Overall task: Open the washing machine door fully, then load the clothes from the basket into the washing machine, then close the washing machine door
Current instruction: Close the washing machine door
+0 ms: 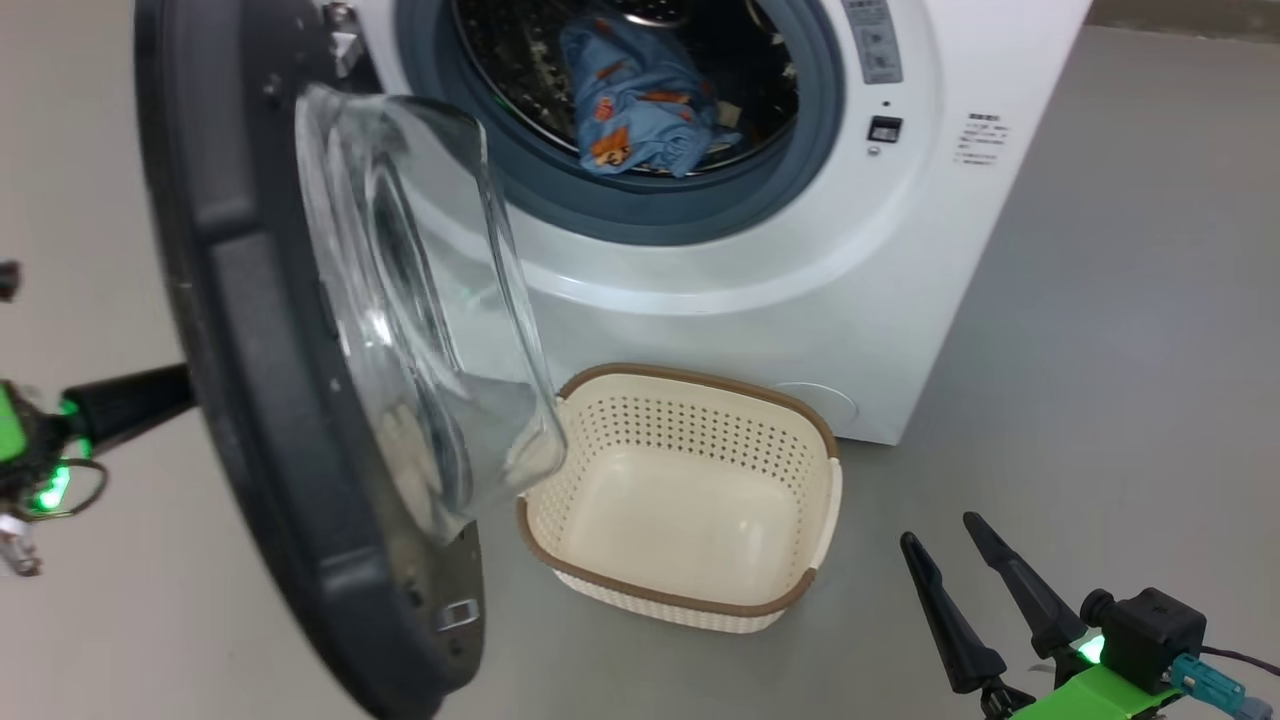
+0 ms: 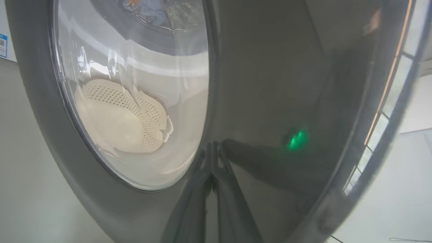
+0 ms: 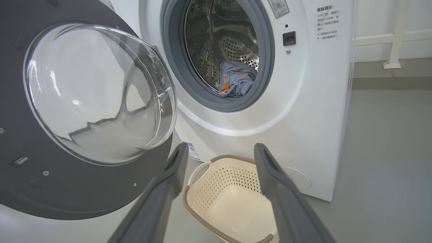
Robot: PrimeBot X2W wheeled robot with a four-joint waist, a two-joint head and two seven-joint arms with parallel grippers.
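Head view: black-rimmed door [image 1: 240, 300] with clear bowl window hanging open at left. Blue printed clothes [image 1: 630, 100] lying in washing machine [image 1: 760, 330] drum. Cream basket [image 1: 690, 425] sitting near, in front.
Left wrist view: left claw [image 2: 211, 172] pressing together on door.
Right wrist view: right claw [image 3: 221, 152] sitting spread.

A bare laundry corner, more test room than home: a white front-loading washing machine [image 3: 303, 118] stands on a smooth grey floor [image 3: 388, 152] against a plain white wall [image 3: 378, 20], with a cream perforated basket [image 1: 700, 425] set before it.
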